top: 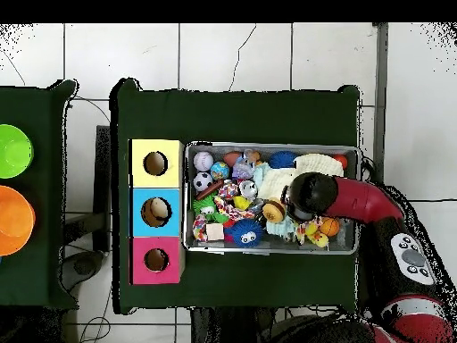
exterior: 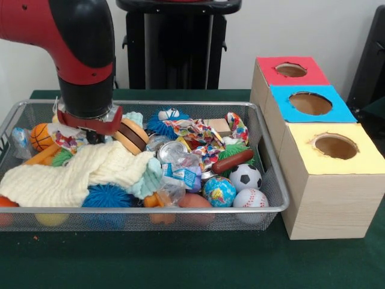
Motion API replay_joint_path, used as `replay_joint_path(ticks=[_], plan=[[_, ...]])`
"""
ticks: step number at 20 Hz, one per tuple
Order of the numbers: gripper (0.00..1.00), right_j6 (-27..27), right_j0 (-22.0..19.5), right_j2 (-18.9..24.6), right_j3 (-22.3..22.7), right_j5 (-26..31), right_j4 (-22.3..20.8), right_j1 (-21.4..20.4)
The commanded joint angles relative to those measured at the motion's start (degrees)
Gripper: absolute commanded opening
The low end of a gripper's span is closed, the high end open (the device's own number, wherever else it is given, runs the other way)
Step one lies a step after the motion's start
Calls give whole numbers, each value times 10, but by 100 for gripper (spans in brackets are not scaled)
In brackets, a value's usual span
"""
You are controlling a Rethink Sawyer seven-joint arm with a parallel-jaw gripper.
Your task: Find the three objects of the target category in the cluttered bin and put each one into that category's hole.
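Observation:
The wire mesh bin (exterior: 180, 209) is full of toys and is also seen in the overhead view (top: 268, 146). My gripper (exterior: 91, 136) is lowered into the bin's left part in the front view, between a small basketball (exterior: 41, 136) and a toy burger (exterior: 132, 135). The wrist (top: 311, 195) hides it from above, and clutter hides its tips. A blue fuzzy toy with eyes (exterior: 165, 120) lies at the back of the bin. The soccer ball (exterior: 245, 177) and baseball (exterior: 250, 198) lie at the front right. The yellow duckling does not clearly show.
Three wooden boxes with holes stand beside the bin: red top (exterior: 292, 70), blue top (exterior: 310, 103), yellow top (exterior: 335, 146). A cream cloth (exterior: 72, 174), a blue spiky ball (exterior: 107, 195), a globe ball (exterior: 219, 191) and a toy hot dog (exterior: 233, 161) lie in the bin. Green (top: 13, 150) and orange (top: 13, 219) bowls sit on another table.

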Motion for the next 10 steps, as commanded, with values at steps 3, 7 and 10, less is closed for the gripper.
replay_joint_path(ticks=[3, 7, 10], plan=[[0, 74, 45, 65, -34, 24, 80, 25], [0, 94, 63, 55, -47, 40, 100, 27], [0, 107, 77, 48, -58, 55, 117, 28]])
